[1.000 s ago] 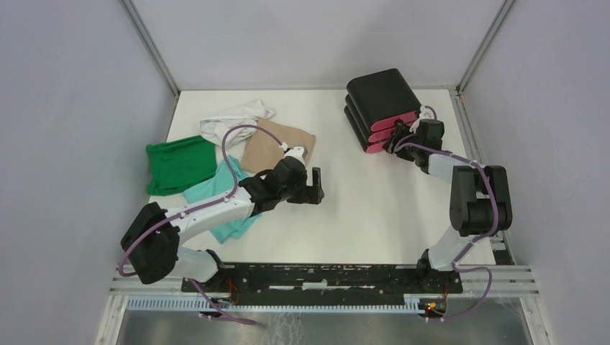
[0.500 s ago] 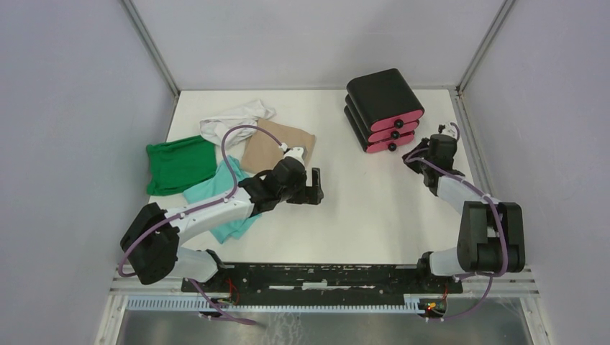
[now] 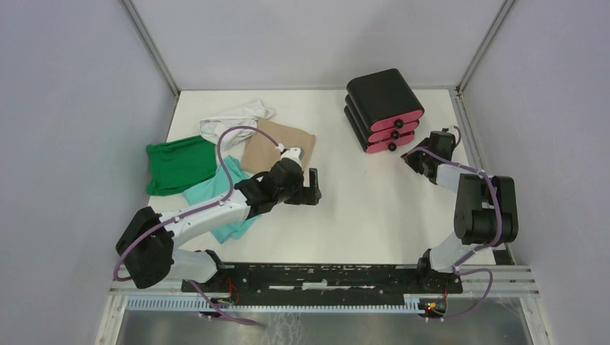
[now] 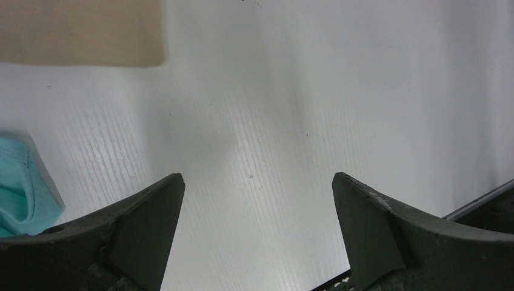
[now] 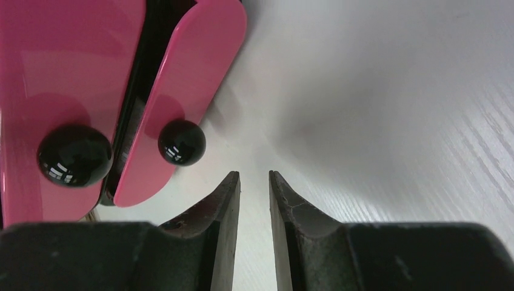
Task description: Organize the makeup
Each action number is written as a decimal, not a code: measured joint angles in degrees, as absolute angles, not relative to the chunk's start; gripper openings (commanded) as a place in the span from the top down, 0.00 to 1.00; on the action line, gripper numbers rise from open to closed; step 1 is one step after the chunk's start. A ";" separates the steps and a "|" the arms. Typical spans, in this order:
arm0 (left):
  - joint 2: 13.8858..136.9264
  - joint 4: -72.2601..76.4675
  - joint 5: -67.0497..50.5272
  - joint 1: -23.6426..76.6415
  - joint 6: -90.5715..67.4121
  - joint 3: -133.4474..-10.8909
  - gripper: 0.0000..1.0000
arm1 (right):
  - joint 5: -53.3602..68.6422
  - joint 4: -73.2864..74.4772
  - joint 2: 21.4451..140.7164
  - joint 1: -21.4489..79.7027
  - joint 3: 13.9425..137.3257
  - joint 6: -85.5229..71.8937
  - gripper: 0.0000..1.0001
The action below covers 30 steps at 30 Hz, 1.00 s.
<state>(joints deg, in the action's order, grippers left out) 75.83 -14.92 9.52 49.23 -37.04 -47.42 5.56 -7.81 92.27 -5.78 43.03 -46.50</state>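
Observation:
None of the makeup items shows in any view. My left gripper hangs open and empty over bare white table near the middle; its wide-apart jaws frame only tabletop in the left wrist view. My right gripper sits just right of the black box with pink drawers. In the right wrist view its jaws stand nearly together with a thin gap and hold nothing. The pink drawer fronts and their black knobs are just to the left of them.
A green cloth, teal cloth, white cloth and tan cloth lie at the table's left. The tan cloth and teal cloth edge the left wrist view. Metal frame posts stand at the far corners.
My right gripper has drawn back to the right from the drawer fronts and now sits beside the box. The left arm has barely shifted.

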 measured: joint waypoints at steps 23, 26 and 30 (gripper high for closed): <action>75.83 -16.56 10.50 49.12 -37.01 -47.42 0.01 | 10.28 -26.96 104.31 -7.68 42.50 -57.45 0.75; 75.83 -16.73 10.52 48.90 -37.01 -47.42 0.01 | 10.79 -29.30 105.27 -7.68 42.28 -58.33 0.75; 75.83 -17.08 10.55 48.71 -37.01 -47.44 0.01 | 11.60 -32.67 106.78 -7.68 42.30 -59.55 0.75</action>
<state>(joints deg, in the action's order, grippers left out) 75.83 -17.08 10.55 48.71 -37.01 -47.44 11.60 -32.67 106.78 -7.68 42.30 -59.55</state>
